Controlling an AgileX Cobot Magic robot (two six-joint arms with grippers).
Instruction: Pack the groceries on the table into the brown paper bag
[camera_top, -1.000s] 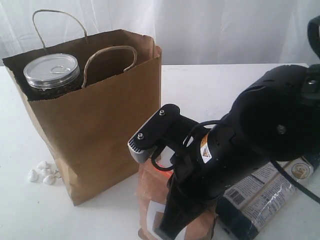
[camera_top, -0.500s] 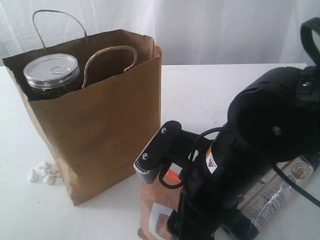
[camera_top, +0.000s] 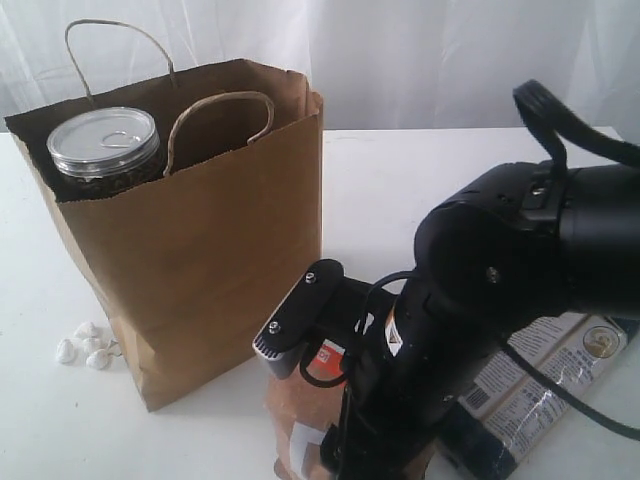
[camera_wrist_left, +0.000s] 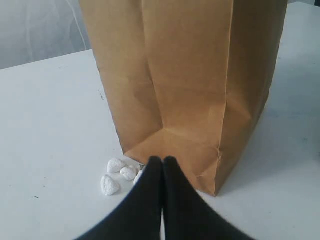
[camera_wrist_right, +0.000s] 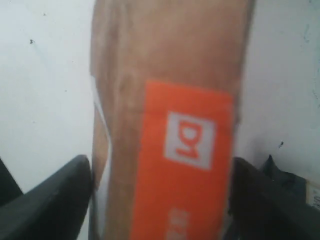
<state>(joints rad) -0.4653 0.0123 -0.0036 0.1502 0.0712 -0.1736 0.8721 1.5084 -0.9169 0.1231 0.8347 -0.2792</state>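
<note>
The tall kraft-brown paper bag (camera_top: 200, 240) is standing upright on the white worktop (camera_top: 400, 170), its two twisted loop handles rising above the rim. A clear pull-tab jar with dark contents is sitting inside it, on the left in the exterior view, with its lid showing at the rim; the rest of the bag's inside is hidden. A few small white lumps (camera_top: 85, 345) are lying just beside the bag's base, too small to identify. The right arm is covering most of the brown pouch with an orange label (camera_top: 285, 405), which the frame edge is cutting off. The right hand (camera_wrist_right: 161, 167) is hanging over this pouch with its fingers (camera_wrist_right: 55, 200) spread wide, one on each side; blur is hiding whether they are touching it. The long dark-blue packet (camera_top: 530, 385) is lying partly under the arm. The left hand (camera_wrist_left: 162, 162) is pressed shut on nothing, near the bag's foot.
</note>
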